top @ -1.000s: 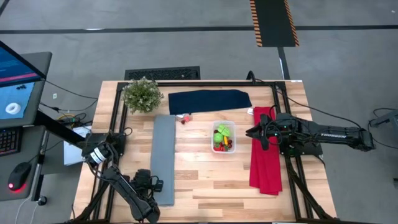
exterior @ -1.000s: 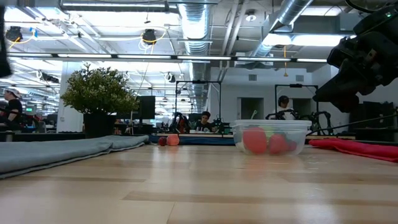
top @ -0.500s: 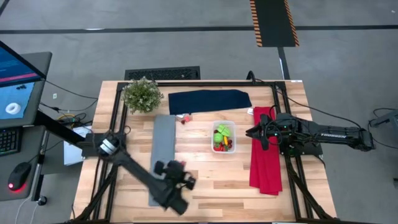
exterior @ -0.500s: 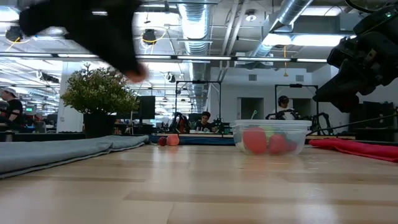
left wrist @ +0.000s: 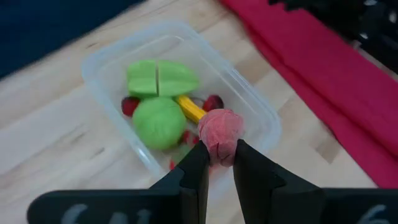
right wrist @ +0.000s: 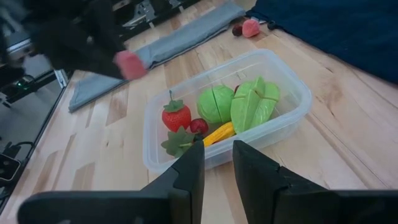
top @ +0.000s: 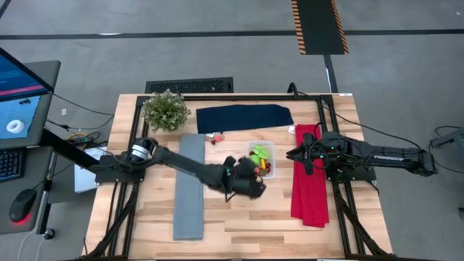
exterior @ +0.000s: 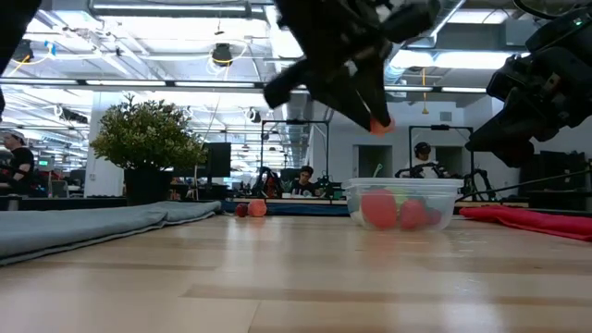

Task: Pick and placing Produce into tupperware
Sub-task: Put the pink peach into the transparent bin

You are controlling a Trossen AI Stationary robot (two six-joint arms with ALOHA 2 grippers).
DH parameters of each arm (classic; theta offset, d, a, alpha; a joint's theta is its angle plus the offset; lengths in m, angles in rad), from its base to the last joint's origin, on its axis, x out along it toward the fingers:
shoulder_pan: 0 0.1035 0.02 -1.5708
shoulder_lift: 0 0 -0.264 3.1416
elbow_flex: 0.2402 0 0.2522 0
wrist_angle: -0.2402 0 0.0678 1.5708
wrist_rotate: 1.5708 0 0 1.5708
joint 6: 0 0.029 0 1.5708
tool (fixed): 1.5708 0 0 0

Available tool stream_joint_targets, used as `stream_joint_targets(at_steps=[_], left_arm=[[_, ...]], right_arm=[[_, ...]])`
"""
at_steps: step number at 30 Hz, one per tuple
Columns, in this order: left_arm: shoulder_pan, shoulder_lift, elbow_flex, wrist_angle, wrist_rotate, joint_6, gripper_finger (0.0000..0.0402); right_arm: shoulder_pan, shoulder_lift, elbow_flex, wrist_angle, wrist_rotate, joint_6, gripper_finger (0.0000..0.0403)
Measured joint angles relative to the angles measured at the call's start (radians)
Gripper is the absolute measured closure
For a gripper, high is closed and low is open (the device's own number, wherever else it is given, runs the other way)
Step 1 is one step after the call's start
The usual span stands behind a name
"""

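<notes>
**Left gripper carries red piece to the tub**

High view: the tupperware sits right of the tabletop's centre; the left gripper hovers at its near corner.

Left wrist view: fingers pinch a red strawberry-like piece.

Right wrist view: the right gripper stands slightly parted, empty.

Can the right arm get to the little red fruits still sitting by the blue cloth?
Probably, yes. The two red fruits lie bare on the table beyond the tupperware, with nothing over them. The right gripper would have to reach across the tub, near where the left gripper holds a red piece.
</notes>
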Motion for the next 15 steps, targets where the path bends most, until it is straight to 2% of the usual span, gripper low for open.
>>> stream_joint_targets(at_steps=[2,7,15], left_arm=[[0.037,0.000,0.000,0.013,0.041,0.010,0.0351],[0.129,0.026,0.000,0.057,0.226,0.038,0.0351],[0.212,0.060,0.001,0.301,0.348,0.106,0.0351]], right_arm=[[0.000,0.000,0.000,0.000,0.000,0.000,0.0295],[0.000,0.000,0.000,0.000,0.000,0.000,0.0295],[0.000,0.000,0.000,0.000,0.000,0.000,0.0295]])
